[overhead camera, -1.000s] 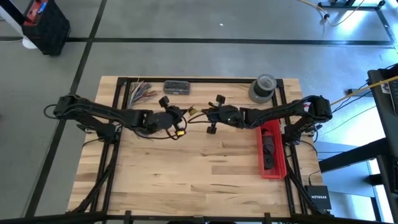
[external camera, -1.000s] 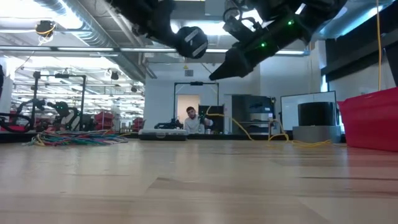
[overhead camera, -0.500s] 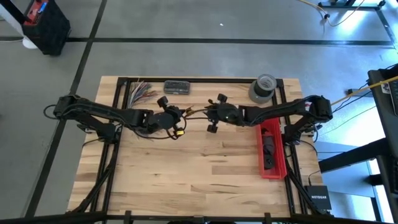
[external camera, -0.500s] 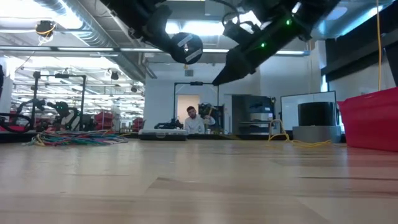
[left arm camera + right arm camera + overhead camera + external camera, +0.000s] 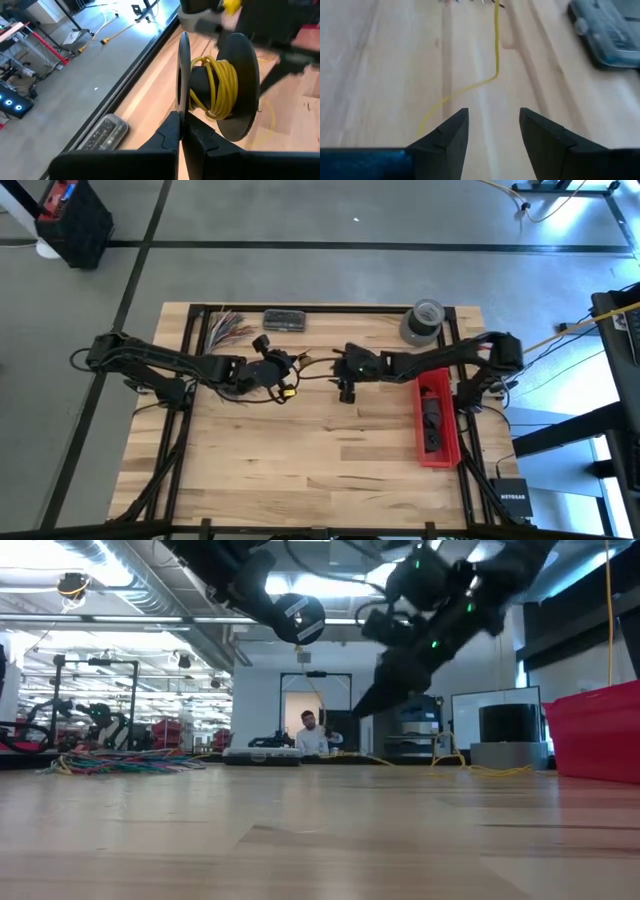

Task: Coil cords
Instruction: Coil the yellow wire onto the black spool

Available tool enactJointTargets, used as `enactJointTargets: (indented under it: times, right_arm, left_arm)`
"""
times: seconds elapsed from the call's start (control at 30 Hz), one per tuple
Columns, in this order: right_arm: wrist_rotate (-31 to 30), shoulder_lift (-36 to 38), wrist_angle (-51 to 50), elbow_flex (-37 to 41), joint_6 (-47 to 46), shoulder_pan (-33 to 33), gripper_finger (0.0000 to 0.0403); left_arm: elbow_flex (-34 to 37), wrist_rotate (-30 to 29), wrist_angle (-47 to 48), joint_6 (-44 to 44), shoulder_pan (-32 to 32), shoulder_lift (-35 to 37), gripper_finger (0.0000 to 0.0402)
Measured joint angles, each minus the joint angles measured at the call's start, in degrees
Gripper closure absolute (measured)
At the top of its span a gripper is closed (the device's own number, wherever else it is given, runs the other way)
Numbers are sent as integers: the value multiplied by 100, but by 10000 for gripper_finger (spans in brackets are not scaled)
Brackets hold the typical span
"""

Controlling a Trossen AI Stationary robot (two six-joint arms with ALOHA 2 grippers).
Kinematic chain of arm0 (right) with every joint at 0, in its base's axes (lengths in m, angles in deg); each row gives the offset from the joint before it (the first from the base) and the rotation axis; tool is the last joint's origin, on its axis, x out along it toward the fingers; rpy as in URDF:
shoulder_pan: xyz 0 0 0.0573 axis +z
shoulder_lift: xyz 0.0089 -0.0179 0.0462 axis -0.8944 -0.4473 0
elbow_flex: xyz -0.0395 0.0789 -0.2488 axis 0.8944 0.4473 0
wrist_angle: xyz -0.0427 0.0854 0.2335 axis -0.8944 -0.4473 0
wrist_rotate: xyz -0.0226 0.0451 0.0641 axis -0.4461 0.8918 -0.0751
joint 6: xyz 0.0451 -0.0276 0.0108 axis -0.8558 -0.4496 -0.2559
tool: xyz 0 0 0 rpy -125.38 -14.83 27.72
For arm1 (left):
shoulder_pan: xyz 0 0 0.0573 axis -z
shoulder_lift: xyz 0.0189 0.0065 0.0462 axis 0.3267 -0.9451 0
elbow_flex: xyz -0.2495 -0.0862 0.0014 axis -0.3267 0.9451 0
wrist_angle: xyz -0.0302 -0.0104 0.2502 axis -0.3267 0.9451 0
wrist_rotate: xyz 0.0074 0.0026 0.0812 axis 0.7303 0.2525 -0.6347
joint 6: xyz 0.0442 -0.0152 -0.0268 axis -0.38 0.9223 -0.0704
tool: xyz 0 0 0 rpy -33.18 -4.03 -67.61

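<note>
The left claw (image 5: 181, 131) is clamped on the rim of a black spool (image 5: 220, 90) wound with yellow cord (image 5: 220, 85). The right claw (image 5: 492, 130) hangs open above the worktop (image 5: 380, 65), holding nothing

Grey concrete floor (image 5: 330, 275), bright workshop hall behind, ceiling ducts (image 5: 110, 570), open doorway (image 5: 315, 710)

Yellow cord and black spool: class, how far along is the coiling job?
Done: several turns of yellow cord sit wound on the black spool. In hand: the left gripper is shut on a spool flange, while the right gripper hangs open above a loose stretch of cord. Left: that slack on the table is not yet wound in.
</note>
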Motion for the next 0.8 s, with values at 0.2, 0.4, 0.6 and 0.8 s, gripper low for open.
enactJointTargets:
  times: [0.2, 0.4, 0.6, 0.8]
  right_arm:
    - [222, -956, 980, -100, -203, -22, 221]
    - [225, -1505, 1050, -523, -363, -20, 221]
    - [204, -1510, 1067, -568, -646, -100, 224]
    - [373, -1634, 1256, -570, -896, -177, 269]
  left_arm:
    - [0, 0, 2, -68, -2, -4, 402]
    - [2, 0, 13, -79, -2, -4, 402]
    - [2, 1, 0, -76, -2, -6, 402]
    - [2, 0, -57, -66, -2, -7, 402]
